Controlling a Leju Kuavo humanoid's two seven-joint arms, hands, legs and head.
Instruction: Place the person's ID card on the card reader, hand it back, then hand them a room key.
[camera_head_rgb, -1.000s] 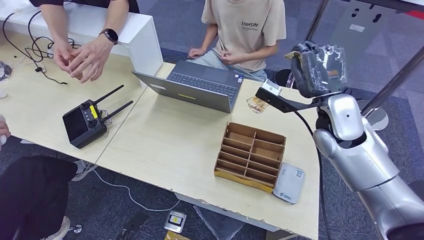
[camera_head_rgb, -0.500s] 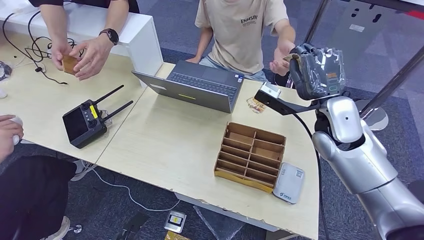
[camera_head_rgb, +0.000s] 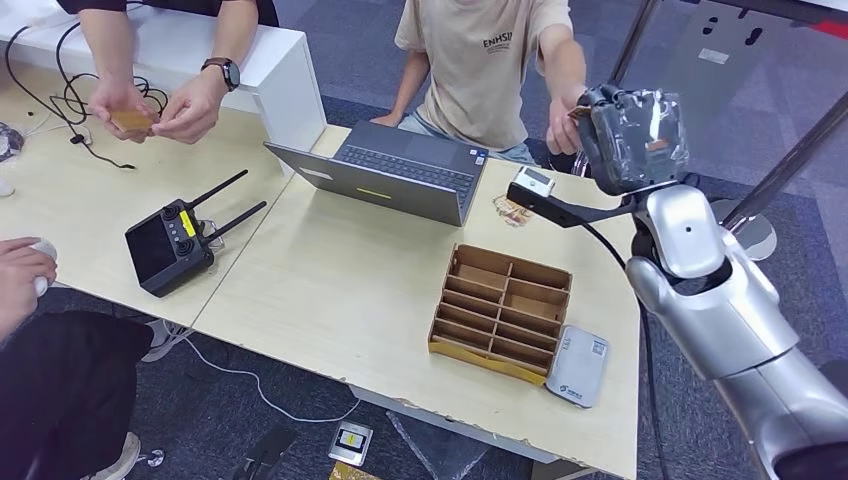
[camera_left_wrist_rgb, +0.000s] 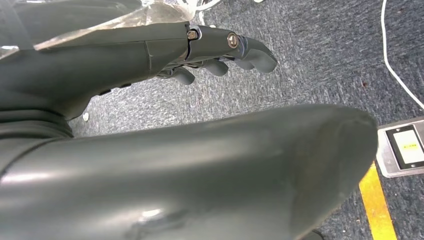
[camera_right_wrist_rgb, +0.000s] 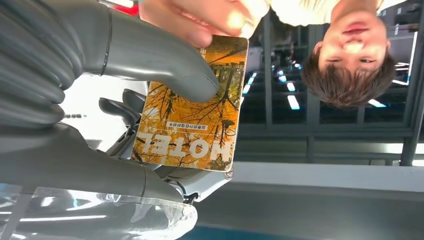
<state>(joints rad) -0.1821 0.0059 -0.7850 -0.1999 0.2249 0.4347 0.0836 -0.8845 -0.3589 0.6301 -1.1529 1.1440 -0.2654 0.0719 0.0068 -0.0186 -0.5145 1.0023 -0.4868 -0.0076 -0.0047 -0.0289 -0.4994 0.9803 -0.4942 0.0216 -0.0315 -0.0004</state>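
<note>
Pale wooden table (camera_head_rgb: 330, 290) spans the head view, with an open laptop (camera_head_rgb: 400, 172) near its far edge. Seated person in a beige T-shirt (camera_head_rgb: 480, 60) behind the laptop, arm stretched toward the robot's raised right hand (camera_head_rgb: 630, 135). Cardboard divider tray (camera_head_rgb: 500, 312) sits at the near right of the table, the grey card reader (camera_head_rgb: 578, 366) just beside its near corner. Black controller with two antennas (camera_head_rgb: 175, 240) lies well apart to the left. Right hand is held high beyond the table edge, thumb pressing the orange room key (camera_right_wrist_rgb: 192, 107), printed HOTEL, against its fingers; the person's fingers (camera_right_wrist_rgb: 210, 20) pinch the card's other end. Left hand (camera_left_wrist_rgb: 215, 55) hangs over carpet, fingers extended, nothing in them.
</note>
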